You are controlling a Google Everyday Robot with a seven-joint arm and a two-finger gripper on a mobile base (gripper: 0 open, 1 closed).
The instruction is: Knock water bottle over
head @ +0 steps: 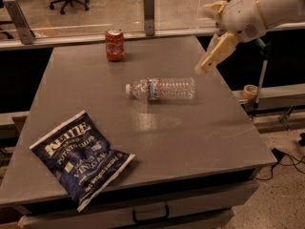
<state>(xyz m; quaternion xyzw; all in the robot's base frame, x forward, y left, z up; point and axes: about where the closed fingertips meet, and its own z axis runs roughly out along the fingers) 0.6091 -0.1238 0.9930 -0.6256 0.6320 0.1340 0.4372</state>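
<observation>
The water bottle (162, 88) lies on its side in the middle of the grey table (143, 142), white cap pointing left, clear ribbed body with a blue-red-white label band. My gripper (209, 37) hangs above the table's right edge, up and to the right of the bottle's base, well apart from it. Its two tan fingers (217, 54) are spread and hold nothing.
A red soda can (115, 45) stands upright at the back of the table. A dark blue chip bag (81, 156) lies flat at the front left. A glass barrier with posts (148, 13) runs behind the table. A tape roll (250, 90) sits on a ledge to the right.
</observation>
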